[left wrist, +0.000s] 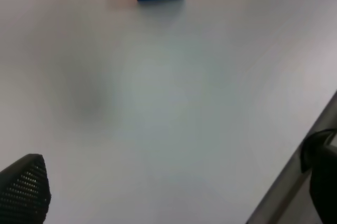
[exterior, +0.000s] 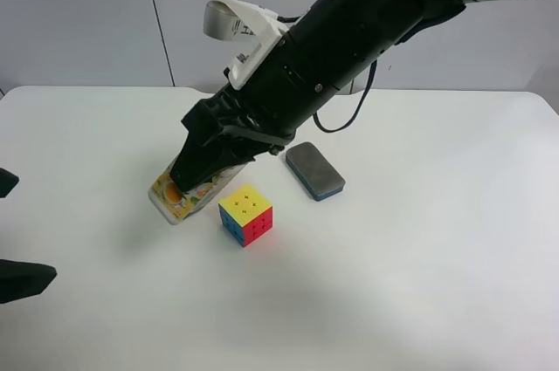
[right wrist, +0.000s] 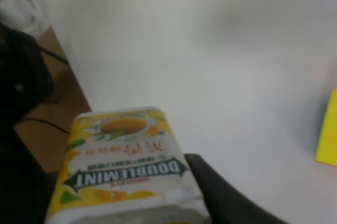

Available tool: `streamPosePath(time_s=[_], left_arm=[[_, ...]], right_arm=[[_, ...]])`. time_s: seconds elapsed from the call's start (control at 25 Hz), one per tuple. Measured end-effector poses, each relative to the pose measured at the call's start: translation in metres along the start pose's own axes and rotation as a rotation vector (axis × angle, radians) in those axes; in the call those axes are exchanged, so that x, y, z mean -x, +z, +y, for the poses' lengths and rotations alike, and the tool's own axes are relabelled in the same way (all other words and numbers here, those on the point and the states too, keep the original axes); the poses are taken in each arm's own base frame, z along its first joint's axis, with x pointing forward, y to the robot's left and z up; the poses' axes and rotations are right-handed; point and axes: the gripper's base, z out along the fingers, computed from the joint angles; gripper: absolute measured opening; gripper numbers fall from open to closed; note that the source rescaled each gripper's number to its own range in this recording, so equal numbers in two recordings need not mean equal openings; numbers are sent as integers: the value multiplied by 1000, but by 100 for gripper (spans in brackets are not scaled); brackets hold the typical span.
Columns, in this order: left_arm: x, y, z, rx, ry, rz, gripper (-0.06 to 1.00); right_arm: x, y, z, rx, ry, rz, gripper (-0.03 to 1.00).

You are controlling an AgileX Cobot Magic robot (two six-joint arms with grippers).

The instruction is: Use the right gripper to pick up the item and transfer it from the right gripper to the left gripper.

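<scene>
Clamped between the black fingers (right wrist: 226, 203) of the right gripper (exterior: 205, 175) sits the small white carton (right wrist: 126, 166) with orange fruit print and a green DOUBLEMINT banner, its printed face turned toward the wrist camera and a finger pressed against its side; the jaws are clenched on it. What the carton holds cannot be seen. In the high view the carton is tilted under the gripper's tip, well above the white table (exterior: 419, 292). Behind the fingers the glossy black arm (exterior: 349, 22) rises toward the high view's upper right, bearing a white block (exterior: 249, 30) and a looping black cable (exterior: 349, 113). On the table, below the carton and off to its side, stands a multicoloured puzzle cube (exterior: 245, 214), yellow face up. Near the cube lies a dark grey eraser block (exterior: 315, 170) with a blue base, flat on the table. Well apart, at the high view's left edge, the left gripper (exterior: 10, 230) hangs with its black wedge fingers (left wrist: 25, 192) spread wide, released, with nothing between them; its wrist view looks down on the table with the cube's blue side in sight
</scene>
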Motion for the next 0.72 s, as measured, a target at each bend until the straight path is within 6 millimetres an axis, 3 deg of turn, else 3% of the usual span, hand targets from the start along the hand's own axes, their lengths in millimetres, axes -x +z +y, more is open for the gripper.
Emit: streamPosePath(time_s=[0.32,0.72], left_arm=[[11,20,5,0,17,12,100],[15,25,8,15,57,-11,100]], right_arm=[[4,0,5,60,55,-47,0],[13,-2,12,147,148,-135,0]])
